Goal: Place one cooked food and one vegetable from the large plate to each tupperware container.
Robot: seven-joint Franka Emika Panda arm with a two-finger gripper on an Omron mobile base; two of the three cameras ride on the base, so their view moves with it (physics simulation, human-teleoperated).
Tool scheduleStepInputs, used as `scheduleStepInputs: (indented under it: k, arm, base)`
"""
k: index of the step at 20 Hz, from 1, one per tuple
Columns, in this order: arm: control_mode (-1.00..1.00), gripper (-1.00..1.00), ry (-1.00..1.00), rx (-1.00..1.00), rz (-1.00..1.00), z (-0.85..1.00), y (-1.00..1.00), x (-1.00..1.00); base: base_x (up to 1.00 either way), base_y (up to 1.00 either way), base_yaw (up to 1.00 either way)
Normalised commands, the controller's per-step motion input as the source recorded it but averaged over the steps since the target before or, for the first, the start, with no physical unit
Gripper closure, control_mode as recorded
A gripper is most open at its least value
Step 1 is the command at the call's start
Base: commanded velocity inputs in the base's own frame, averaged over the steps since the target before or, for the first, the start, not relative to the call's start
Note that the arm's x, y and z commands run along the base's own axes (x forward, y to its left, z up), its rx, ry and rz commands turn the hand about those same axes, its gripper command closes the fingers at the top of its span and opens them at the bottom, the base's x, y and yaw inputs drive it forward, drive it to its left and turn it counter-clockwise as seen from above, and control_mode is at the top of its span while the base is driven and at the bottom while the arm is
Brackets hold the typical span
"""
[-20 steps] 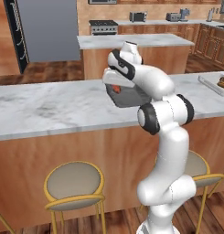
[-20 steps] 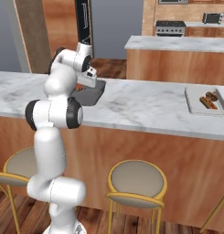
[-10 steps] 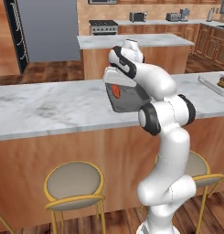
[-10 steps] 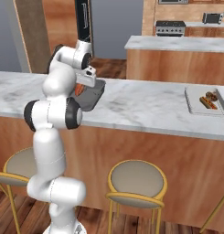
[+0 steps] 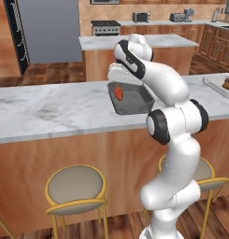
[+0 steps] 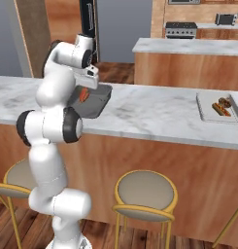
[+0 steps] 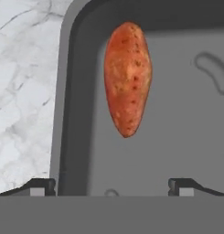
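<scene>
The red-orange tapered vegetable (image 7: 127, 77) lies in the darker grey tupperware container (image 7: 64, 91), near its left rim. My gripper (image 7: 111, 185) hangs open straight above it, its two fingertips wide apart with nothing between them. From the base, the same vegetable (image 5: 118, 92) shows in that dark container (image 5: 137, 106) on the counter, under my hand. The pale container (image 6: 206, 106) sits far right on the counter and holds a hot dog (image 6: 218, 108) and the brown lumpy vegetable (image 6: 225, 102). The blue plate is out of view.
The containers rest on a long marble counter (image 5: 50, 109) with stools (image 5: 75, 186) along its front. A second island (image 6: 188, 46) stands behind it. Bare marble (image 7: 22, 68) lies left of the dark container's rim.
My hand has risen a little above the dark container. The red-orange vegetable has stayed lying in it.
</scene>
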Motion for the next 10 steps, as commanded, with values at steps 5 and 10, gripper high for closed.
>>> scheduleStepInputs:
  k: [5, 10]
  arm:
    - [-1.0, -1.0, -0.39, 0.0, 0.0, 0.01, -0.16, -1.0]
    - [-1.0, -1.0, -0.54, 0.0, -0.03, 0.25, -0.02, -0.95]
  base:
    - [0.0, 0.0, 0.0]
    - [0.0, 0.0, 0.0]
